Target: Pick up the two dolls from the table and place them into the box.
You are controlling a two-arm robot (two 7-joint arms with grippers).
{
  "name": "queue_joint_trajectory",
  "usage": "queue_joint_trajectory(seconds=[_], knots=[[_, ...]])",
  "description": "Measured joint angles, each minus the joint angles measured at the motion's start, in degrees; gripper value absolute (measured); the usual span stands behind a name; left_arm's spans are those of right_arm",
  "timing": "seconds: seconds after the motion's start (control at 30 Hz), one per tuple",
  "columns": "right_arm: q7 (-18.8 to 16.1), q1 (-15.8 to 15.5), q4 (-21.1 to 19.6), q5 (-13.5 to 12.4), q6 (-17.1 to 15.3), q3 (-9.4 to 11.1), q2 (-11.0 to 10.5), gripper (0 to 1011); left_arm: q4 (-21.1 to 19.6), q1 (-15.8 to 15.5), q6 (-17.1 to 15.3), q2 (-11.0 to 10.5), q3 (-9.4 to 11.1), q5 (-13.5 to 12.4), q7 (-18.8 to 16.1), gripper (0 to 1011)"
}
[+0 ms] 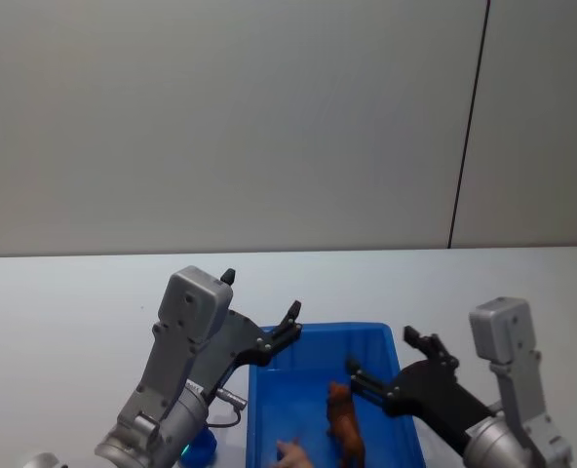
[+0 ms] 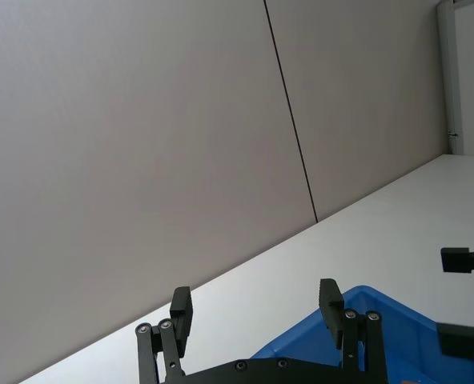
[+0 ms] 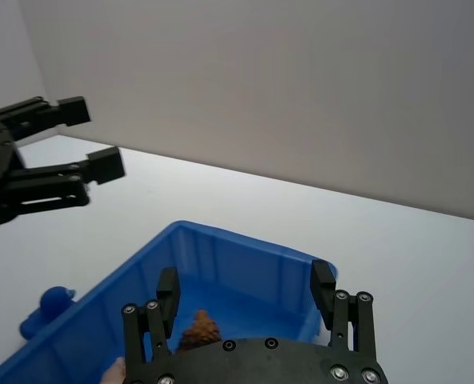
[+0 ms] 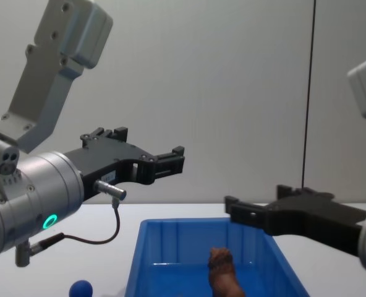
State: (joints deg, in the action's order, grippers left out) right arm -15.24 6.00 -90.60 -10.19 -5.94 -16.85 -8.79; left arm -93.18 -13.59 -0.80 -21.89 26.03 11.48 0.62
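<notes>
Since the brown doll [image 1: 345, 424] lies in the box [image 1: 381, 336], the blue doll [image 4: 81, 288], on the bench [image 1: 74, 292] just left of it, sits nearest the left jaws; both pairs spread, empty.

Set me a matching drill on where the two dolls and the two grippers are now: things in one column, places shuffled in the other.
1 brown doll
2 blue doll
3 left gripper
4 right gripper

A open, low over the box's right half
B on the table, left of the box
C inside the box
D open, higher, by the box's left rim

Pairs: 1-C, 2-B, 3-D, 4-A
</notes>
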Motion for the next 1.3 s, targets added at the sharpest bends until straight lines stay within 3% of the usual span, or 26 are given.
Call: queue_joint_trajectory(seconds=[0.37,0.63,1.03,1.3], knots=[[7.71,-2.82,-2.81,1.38,0.11,1.25,-1.87,1001,0.0,0.0,0.0,0.0,0.0,0.0,0.0,1001],[11.18,-4.57,-4.25,1.7,0.55,2.05,-3.01,1001,0.0,0.0,0.0,0.0,0.0,0.0,0.0,1001],[13.71,-5.84,-5.32,1.95,0.87,2.59,-3.85,1001,-0.93,0.66,-1.31,-0.53,-0.27,0.41,-0.54,1000],[14.56,-6.27,-5.65,2.02,0.98,2.78,-4.12,1001,-3.36,2.5,-5.54,-2.02,-1.0,2.78,-2.73,1001]])
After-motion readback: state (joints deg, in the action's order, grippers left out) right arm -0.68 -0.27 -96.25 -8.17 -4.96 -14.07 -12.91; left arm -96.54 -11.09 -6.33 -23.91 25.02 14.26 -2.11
